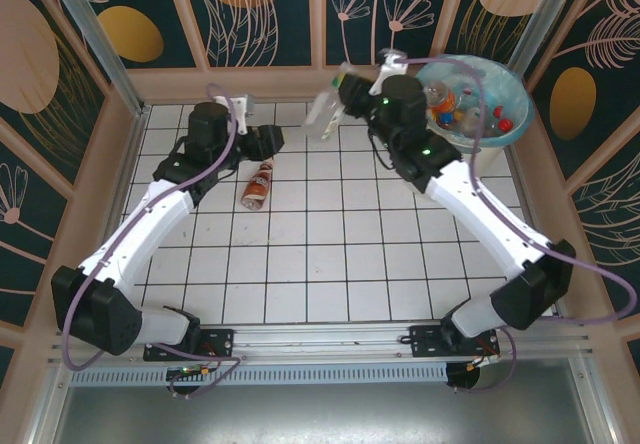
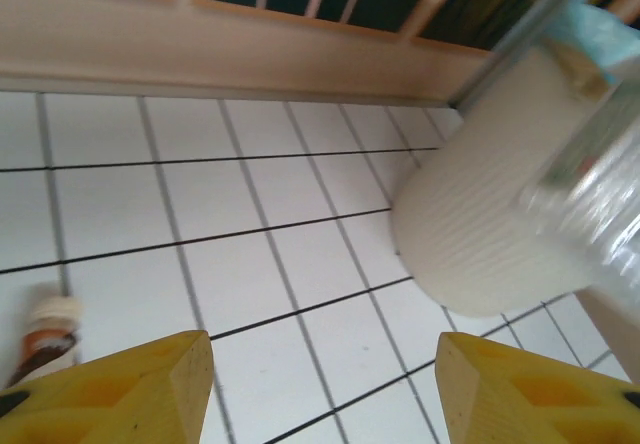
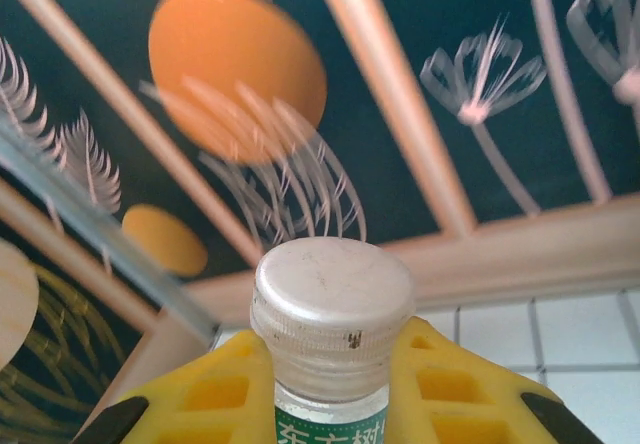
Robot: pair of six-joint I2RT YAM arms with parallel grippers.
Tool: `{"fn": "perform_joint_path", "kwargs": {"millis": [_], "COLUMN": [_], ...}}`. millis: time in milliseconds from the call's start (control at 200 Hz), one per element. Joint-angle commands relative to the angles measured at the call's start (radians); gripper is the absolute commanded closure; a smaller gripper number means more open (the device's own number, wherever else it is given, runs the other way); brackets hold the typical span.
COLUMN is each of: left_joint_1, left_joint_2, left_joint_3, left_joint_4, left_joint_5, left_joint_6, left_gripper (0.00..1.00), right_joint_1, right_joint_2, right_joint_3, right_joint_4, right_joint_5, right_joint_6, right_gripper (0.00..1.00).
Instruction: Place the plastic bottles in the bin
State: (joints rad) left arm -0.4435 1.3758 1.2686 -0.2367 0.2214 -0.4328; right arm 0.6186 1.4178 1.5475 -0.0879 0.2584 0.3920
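I am gripping a seemingly light, crushable plastic bottle just under its stiff cap, right hand clamped on it at upper centre, left of the bin.

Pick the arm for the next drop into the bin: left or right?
Right. The right fingers are shut on a white-capped bottle, held above the table and nearer the bin. The left fingers stand open and empty, a brown bottle lying beside them.
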Motion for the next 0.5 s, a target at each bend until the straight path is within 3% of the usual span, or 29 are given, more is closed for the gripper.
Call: {"fn": "perform_joint_path", "kwargs": {"millis": [0,205,335,495], "left_joint_1": [-0.067,-0.193,-0.263,-0.297], "left_joint_2": [0.041,0.094,0.122,0.146], "left_joint_3": [0.057,0.102,0.113,0.088], "left_joint_4": [-0.013,-0.006,0.004,0.025], "left_joint_5": [-0.048,-0.077,-0.087,-0.091], "left_joint_6": [0.025,0.030,0.025,0.015], "left_gripper": [0.39,0.39,0.39,0.39], "right_joint_1": [-0.020,-0.066,-0.151,-0.316], "right_joint_2": [-0.074,-0.147,-0.182,-0.214], "right_joint_3": [0.084,0.120,0.068,-0.039], "right_joint_4": [-0.073,-0.028,0.058,0.138], "right_joint_5": [0.194,0.414,0.512,0.501], "right_joint_6": [-0.136,-0.338,-0.449,-0.488], "right_gripper": [0.82,0.82,0.83,0.83]}}
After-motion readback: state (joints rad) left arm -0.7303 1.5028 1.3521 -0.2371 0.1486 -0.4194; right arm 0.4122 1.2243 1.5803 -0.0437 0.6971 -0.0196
